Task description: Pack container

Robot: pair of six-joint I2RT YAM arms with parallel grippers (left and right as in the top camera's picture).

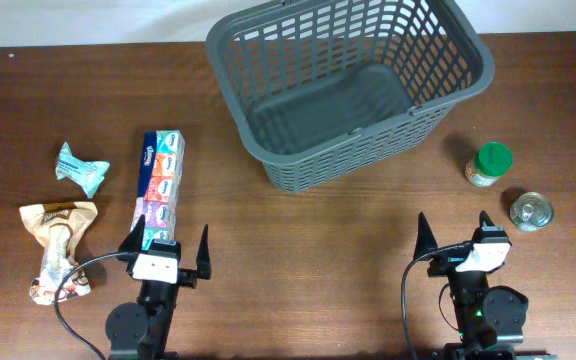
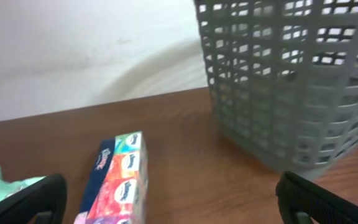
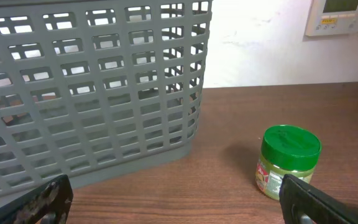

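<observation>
Container, a large dark grey lattice-sided plastic basket [image 1: 348, 155], stands empty ahead of and between both arms, so either can reach it. Left gripper [image 1: 169, 240] and right gripper [image 1: 453, 225] gape wide, holding nothing. A long multicoloured tissue pack [image 1: 160, 188] lies just ahead of the left one, and a green-lidded jar [image 1: 488, 165] ahead of the right.

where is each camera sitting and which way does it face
Overhead: above the table, looking straight down at the container, left gripper and right gripper, both open.
Left wrist: low on the left arm, facing forward past the tissue pack to the container; own fingers at bottom corners.
Right wrist: low, facing forward at the container and green-lidded jar; own fingers show.
Shared: both wrist views see the container's slotted wall.
</observation>
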